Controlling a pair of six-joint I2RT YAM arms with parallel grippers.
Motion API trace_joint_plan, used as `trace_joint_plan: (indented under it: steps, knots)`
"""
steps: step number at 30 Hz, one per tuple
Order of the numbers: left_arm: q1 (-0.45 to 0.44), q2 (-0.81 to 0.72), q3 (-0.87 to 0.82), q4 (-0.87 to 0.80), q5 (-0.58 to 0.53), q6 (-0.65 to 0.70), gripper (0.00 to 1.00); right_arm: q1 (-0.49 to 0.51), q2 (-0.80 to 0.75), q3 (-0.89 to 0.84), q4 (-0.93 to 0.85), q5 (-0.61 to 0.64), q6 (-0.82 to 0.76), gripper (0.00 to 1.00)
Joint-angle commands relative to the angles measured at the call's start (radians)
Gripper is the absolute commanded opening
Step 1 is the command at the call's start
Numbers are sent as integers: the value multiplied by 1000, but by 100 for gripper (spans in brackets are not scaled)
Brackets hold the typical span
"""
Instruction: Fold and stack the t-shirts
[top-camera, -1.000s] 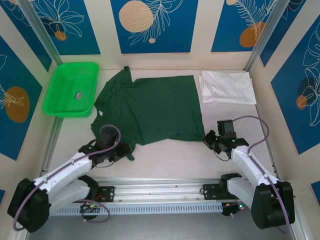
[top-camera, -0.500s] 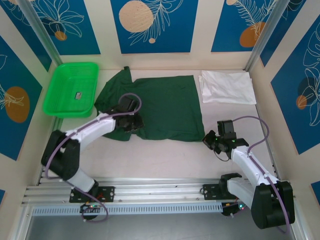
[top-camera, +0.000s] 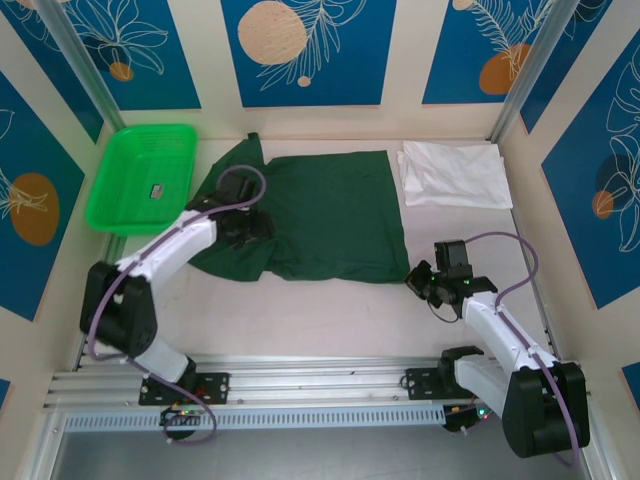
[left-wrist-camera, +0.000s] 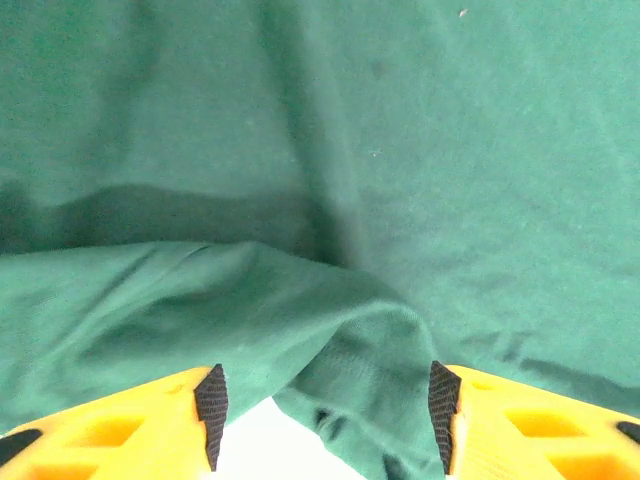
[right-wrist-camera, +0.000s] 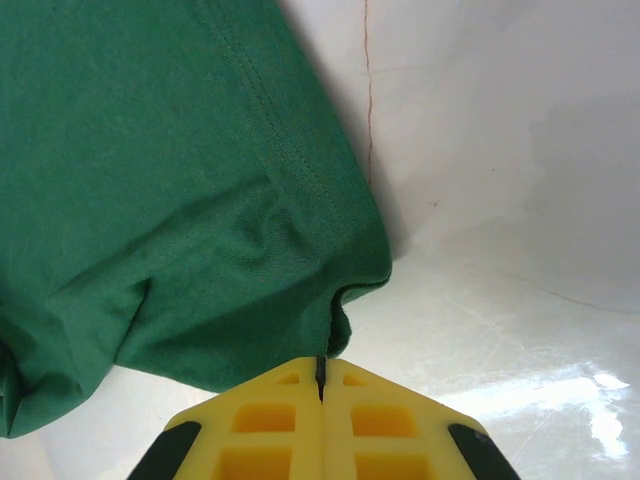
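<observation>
The dark green t-shirt (top-camera: 330, 210) lies spread across the middle of the table, its near left part folded back over itself. My left gripper (top-camera: 250, 228) hovers over that fold. In the left wrist view it (left-wrist-camera: 326, 420) is open, and a loose hump of green cloth (left-wrist-camera: 360, 350) lies between the fingers without being pinched. My right gripper (top-camera: 420, 280) sits at the shirt's near right corner. The right wrist view shows it (right-wrist-camera: 320, 372) shut on that hem corner (right-wrist-camera: 345, 300). The white t-shirt (top-camera: 455, 172) lies folded at the back right.
A bright green mesh basket (top-camera: 140, 132) stands at the back left with a small object (top-camera: 157, 190) inside. Bare table (top-camera: 330, 310) stretches between the shirt and the metal rail (top-camera: 320, 375) at the near edge. Patterned walls enclose the back and sides.
My left gripper carried the green shirt's near left part away from the front edge and onto the shirt, then opened and let it go. The right arm stayed still.
</observation>
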Motion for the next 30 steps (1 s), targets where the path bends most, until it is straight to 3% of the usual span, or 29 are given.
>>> trace_joint_plan:
  steps: [1,5,10,15,20,23,30]
  knots:
    - [3,-102,-121,-12,4,-2,53,-1,-9,-12,5,2,-15,0]
    - [1,-183,-324,100,83,-68,51,4,-8,-13,8,1,-14,0]
    - [2,-241,-527,311,158,-192,62,7,2,-11,11,3,-13,0]
    - [2,-182,-546,392,145,-207,65,10,3,-11,10,5,-11,0]
    - [1,-85,-517,465,147,-219,61,11,1,-13,11,7,-9,0]
    - [1,-34,-486,479,126,-208,52,10,2,-12,10,7,-9,0]
    - [3,-108,-447,307,-83,-152,14,4,-17,-8,-12,27,-14,0]
